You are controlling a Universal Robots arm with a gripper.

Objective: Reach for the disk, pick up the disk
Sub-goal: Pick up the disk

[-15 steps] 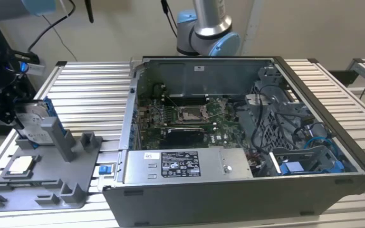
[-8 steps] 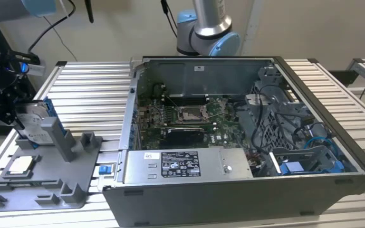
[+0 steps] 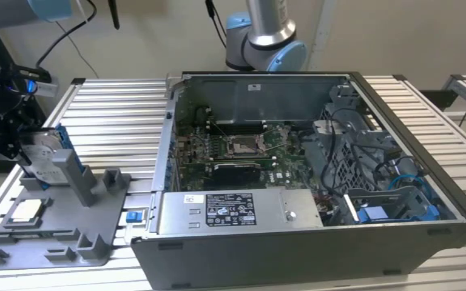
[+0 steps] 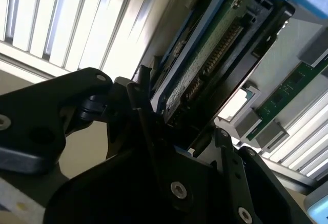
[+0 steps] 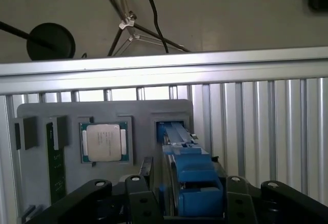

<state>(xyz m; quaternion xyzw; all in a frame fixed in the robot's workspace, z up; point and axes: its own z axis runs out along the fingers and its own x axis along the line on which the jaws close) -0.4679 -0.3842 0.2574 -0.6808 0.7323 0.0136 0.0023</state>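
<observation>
The disk [image 3: 45, 156] stands on edge in a slot of the grey stand [image 3: 63, 239] at the exterior view's left, its silver face and blue frame showing. My gripper [image 3: 24, 151] sits at the disk's upper part. In the first wrist view the blue-framed disk [image 5: 192, 180] runs between my two black fingers [image 5: 141, 193], which stand open at its sides. The second wrist view shows the disk's green circuit-board side [image 4: 215, 49], with my gripper [image 4: 184, 131] open around its near end.
A pale square chip [image 5: 105, 142] and a green memory stick [image 5: 55, 167] lie in the stand beside the disk. An open computer case [image 3: 298, 182] stands at the exterior view's right on the slatted metal table [image 3: 111, 103]. A second arm's base [image 3: 261, 42] stands behind the case.
</observation>
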